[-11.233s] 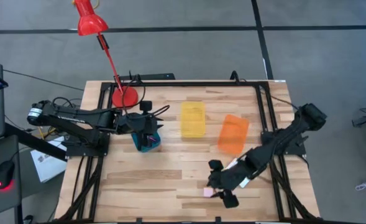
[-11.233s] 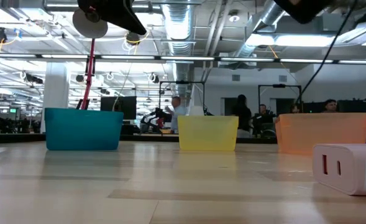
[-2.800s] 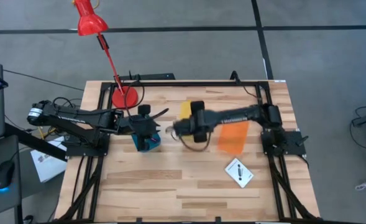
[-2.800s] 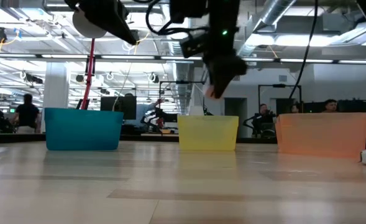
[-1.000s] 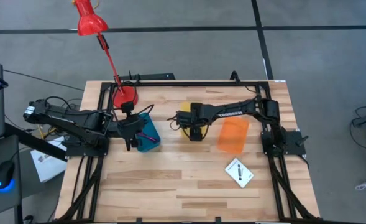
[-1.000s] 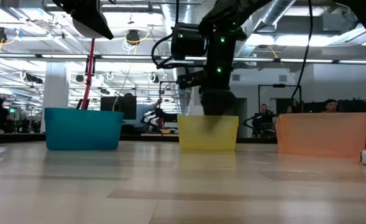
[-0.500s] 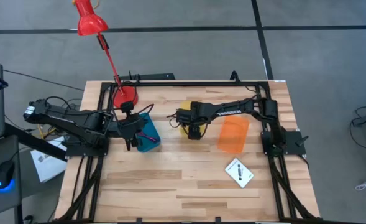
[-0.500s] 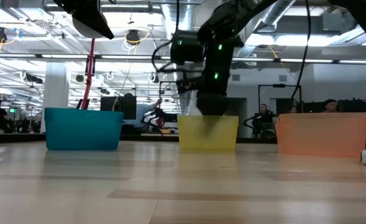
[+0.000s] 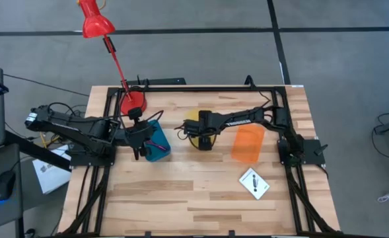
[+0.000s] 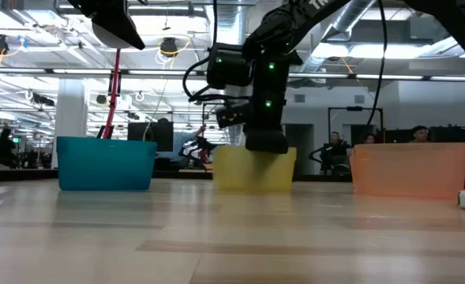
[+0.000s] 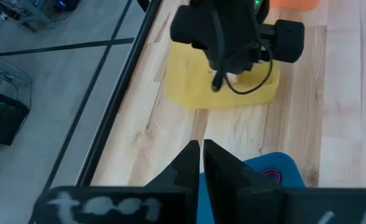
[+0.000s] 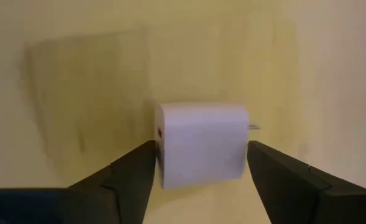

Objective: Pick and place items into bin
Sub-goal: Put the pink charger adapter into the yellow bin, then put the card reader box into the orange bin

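My right gripper (image 9: 205, 140) reaches down into the yellow bin (image 9: 189, 124), open. In the right wrist view the tiny pale pink cube (image 12: 201, 144) lies on the bin's yellow floor between my right gripper's (image 12: 201, 152) two fingertips. My left gripper (image 11: 200, 152) is shut and hovers at the left side of the teal bin (image 9: 158, 152), touching nothing. The thin purple cord (image 9: 156, 143) lies inside the teal bin. The white square card with a black mark (image 9: 254, 183) lies flat on the table near the right front. My right gripper comes from above, pointing down into the yellow bin (image 10: 252, 170). Its fingers (image 12: 130, 171) stand close on either side of the cube's side faces (image 12: 164, 146). I cannot tell whether they touch it. The cube rests on the bin's floor.
An orange bin (image 9: 248, 142) stands right of the yellow one. A red desk lamp has its base (image 9: 133, 103) at the far left of the table. Bare wood lies along the near half. People stand in the room behind, in the low view.
The right gripper has moved a little toward the table's left while staying low in the yellow bin. The yellow bin has slid left along the table with it. The left arm has kept still.
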Controlling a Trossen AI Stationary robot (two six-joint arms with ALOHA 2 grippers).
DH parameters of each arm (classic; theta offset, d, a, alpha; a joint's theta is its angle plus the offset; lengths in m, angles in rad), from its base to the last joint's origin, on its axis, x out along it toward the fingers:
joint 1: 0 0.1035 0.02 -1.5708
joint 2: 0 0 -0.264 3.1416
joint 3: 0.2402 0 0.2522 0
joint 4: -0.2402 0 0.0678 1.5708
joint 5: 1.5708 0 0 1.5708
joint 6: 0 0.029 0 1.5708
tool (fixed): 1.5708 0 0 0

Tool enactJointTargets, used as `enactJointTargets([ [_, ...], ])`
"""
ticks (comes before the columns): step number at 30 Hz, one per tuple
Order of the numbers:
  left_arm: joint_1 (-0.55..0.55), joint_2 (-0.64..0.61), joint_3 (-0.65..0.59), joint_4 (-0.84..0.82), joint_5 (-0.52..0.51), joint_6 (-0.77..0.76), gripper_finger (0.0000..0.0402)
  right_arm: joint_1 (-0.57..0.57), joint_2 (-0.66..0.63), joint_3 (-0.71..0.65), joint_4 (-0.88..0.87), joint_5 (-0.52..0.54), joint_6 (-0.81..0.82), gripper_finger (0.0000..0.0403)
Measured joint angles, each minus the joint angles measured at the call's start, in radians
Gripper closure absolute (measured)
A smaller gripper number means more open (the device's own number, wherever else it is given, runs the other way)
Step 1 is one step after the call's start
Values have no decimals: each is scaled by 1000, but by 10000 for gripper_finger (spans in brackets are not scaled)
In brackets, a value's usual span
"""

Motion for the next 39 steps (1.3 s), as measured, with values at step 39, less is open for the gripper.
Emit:
enactJointTargets([
  [39, 0, 0, 0, 0, 0, -51, 391, 200, -104, 685, -761, 62, 408, 137],
])
